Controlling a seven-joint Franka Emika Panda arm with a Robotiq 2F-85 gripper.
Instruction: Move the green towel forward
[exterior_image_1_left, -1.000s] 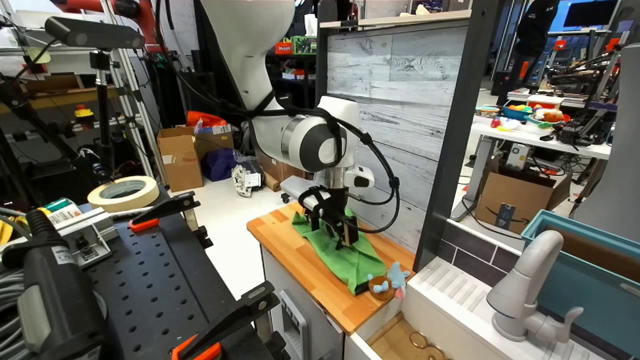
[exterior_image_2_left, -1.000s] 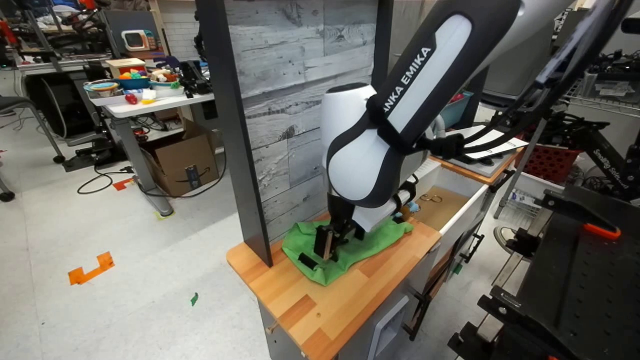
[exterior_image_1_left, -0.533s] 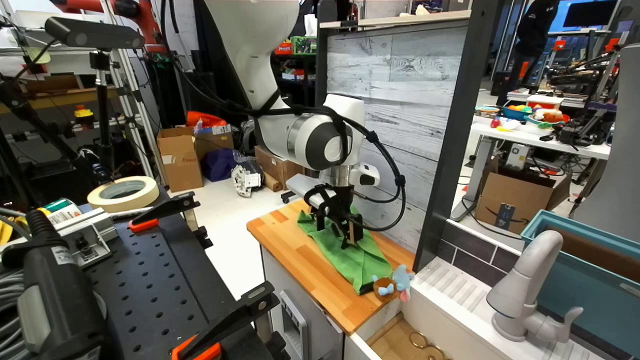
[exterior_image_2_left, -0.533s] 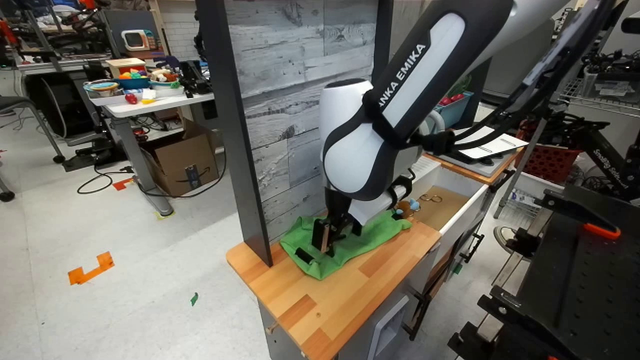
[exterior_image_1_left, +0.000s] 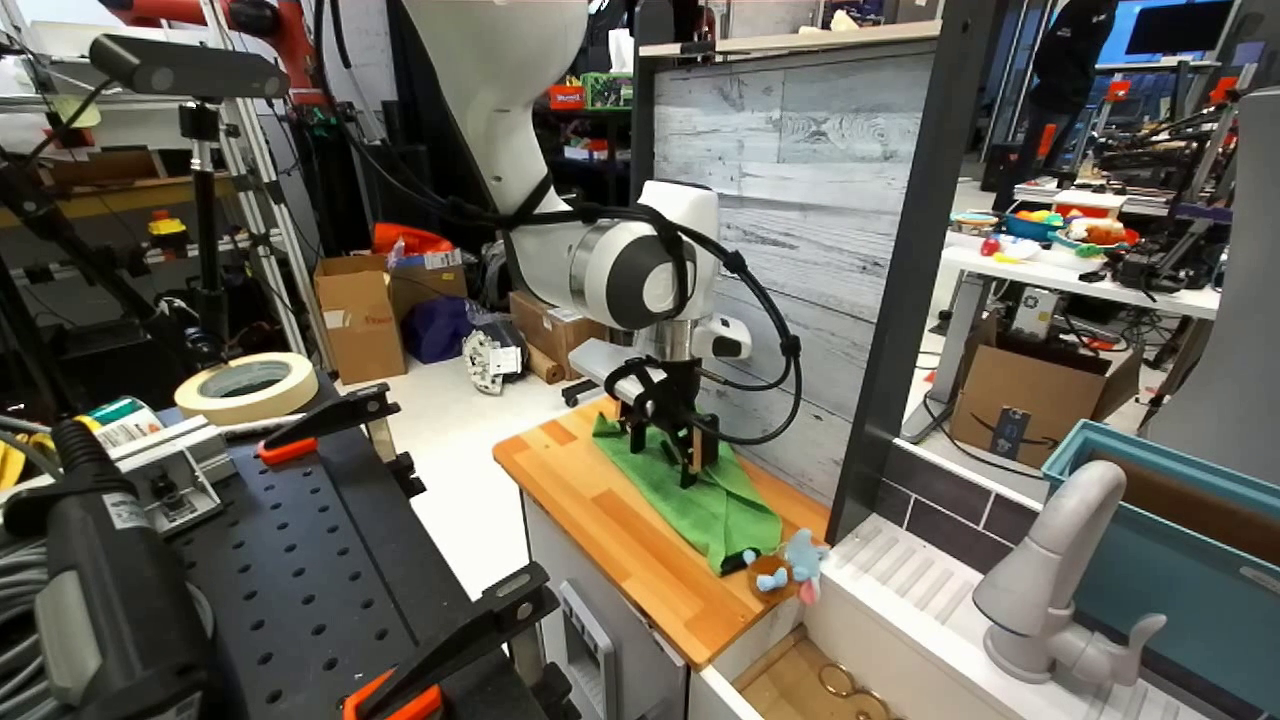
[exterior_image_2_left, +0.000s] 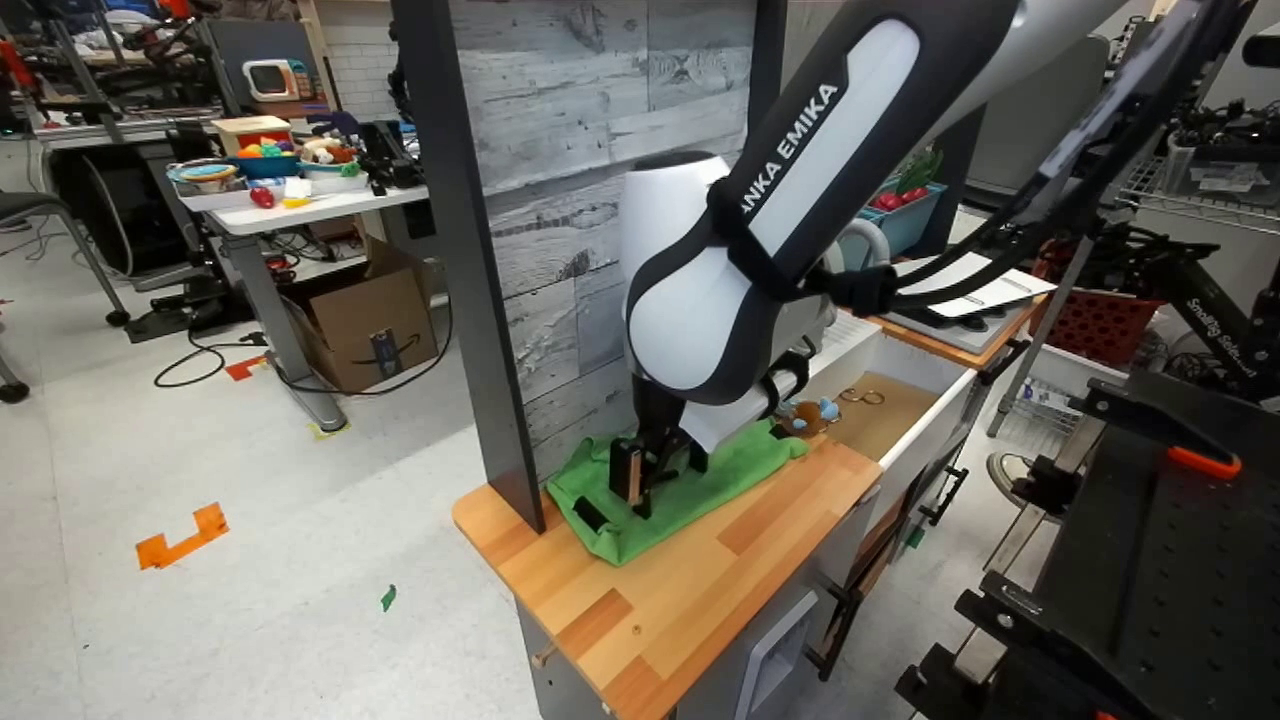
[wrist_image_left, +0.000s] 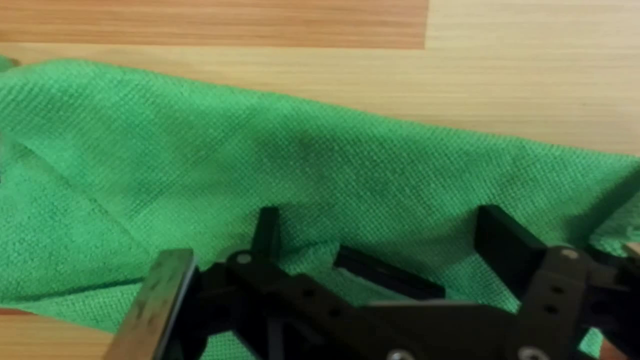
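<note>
The green towel lies loosely spread and creased along the wooden counter, in both exterior views (exterior_image_1_left: 735, 522) (exterior_image_2_left: 735, 475). It has black patches near its ends. In the wrist view the towel (wrist_image_left: 300, 155) fills the middle, with a black strip (wrist_image_left: 387, 272) between the fingers. My gripper points down over the towel's middle, in both exterior views (exterior_image_1_left: 662, 462) (exterior_image_2_left: 669, 487). In the wrist view my gripper (wrist_image_left: 382, 225) has its two black fingers wide apart, with no cloth pinched between them. The fingertips are at the cloth; whether they press on it I cannot tell.
A small blue and brown plush toy (exterior_image_1_left: 800, 552) sits by the towel's end, beside an open drawer (exterior_image_1_left: 790, 680). A grey wood panel (exterior_image_2_left: 560, 250) stands along the counter's back edge. The wooden counter (exterior_image_2_left: 650, 620) ends at a drop to the floor.
The gripper and towel have shifted together along the counter, away from the drawer. The towel's end has drawn slightly back from the drawer. The plush toy moved slightly early on, then stayed put.
</note>
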